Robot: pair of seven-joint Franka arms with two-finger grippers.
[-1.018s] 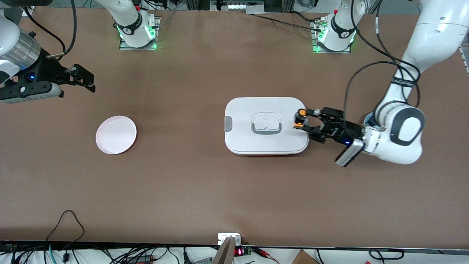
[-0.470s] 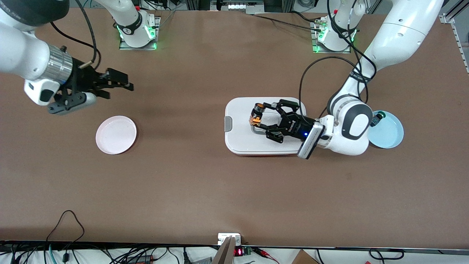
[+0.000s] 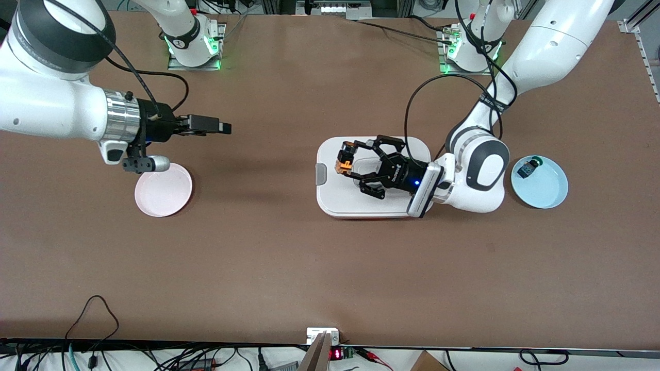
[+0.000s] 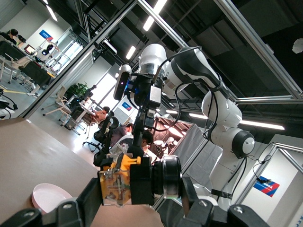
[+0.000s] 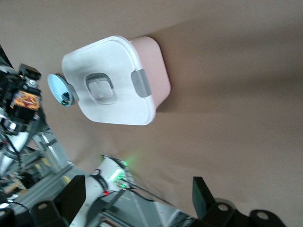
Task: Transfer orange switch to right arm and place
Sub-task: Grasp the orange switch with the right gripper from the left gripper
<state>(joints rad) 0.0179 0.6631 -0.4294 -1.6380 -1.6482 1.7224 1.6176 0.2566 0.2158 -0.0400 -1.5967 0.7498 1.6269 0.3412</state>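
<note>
The orange switch (image 3: 342,162), black-bodied with a tan-orange side, hangs over the white lid of the box (image 3: 335,198). My left gripper (image 3: 346,156) is shut on it. In the left wrist view the switch (image 4: 124,182) sits clamped between both fingers (image 4: 90,201), turned sideways. My right gripper (image 3: 223,126) hovers over the bare table beside the pink plate (image 3: 163,189), pointing toward the box. Its fingers (image 5: 75,189) stand wide apart with nothing between them, so it is open. The right wrist view shows the held switch (image 5: 24,100) past the box (image 5: 111,85).
A light blue plate (image 3: 546,188) at the left arm's end of the table holds a green-capped switch (image 3: 529,167). The pink plate (image 4: 47,196) lies under the right arm's wrist. Cables and a small device (image 3: 324,337) line the table edge nearest the front camera.
My left gripper carried the orange switch across the box lid toward the right arm's end. The right arm swung in from the table's edge past the pink plate, and its gripper turned edge-on.
</note>
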